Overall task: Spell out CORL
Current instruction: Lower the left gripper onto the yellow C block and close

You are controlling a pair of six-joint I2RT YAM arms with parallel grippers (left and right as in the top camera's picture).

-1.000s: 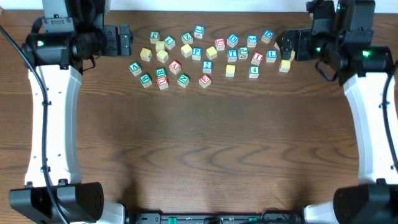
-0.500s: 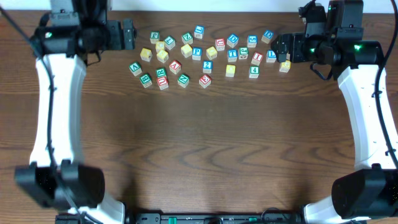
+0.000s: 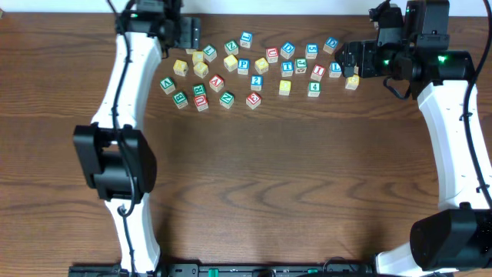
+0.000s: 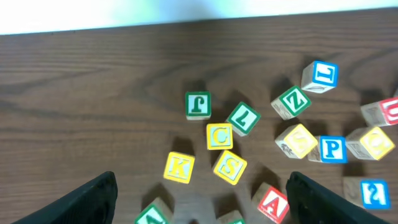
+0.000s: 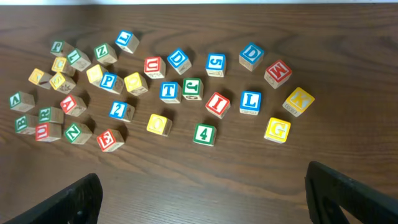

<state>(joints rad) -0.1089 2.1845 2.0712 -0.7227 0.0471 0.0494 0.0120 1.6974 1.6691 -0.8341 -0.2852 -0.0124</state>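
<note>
Dark wooden table (image 3: 269, 185) under everything, filling all three views.

Next in size, two white arms. Left arm (image 3: 131, 77) bent up from the near edge toward the far left end of the cubes. Right arm (image 3: 450, 131) along the right side, reaching to the far right end.

Left gripper (image 3: 194, 34) just beside the left end of the cluster. In the left wrist view, dark fingers (image 4: 93, 199) wide apart at the lower corners, nothing clamped between, only table and cubes below. Right gripper (image 3: 346, 60) at the opposite end. In the right wrist view, fingers (image 5: 348, 193) also spread wide, holding nothing.

Cluster of small wooden letter cubes (image 3: 256, 81) scattered loose in a band along the far side of the table, between the two grippers, in no order.

C cube (image 4: 219, 136), yellow, in the left part of the cluster, close in front of the left gripper, just beside a green cube (image 4: 242, 118) and a yellow S cube (image 4: 230, 167).

L cube (image 5: 250, 102), blue letter, in the right part, just beside a red I cube (image 5: 217, 103) and near the right gripper.

Probable O cube (image 5: 158, 124), yellow, at the near edge of the cluster around the middle; letter faint, not sure.

Probable R cube (image 5: 46, 115), green, in the left near part; letter too small to read with certainty.
</note>
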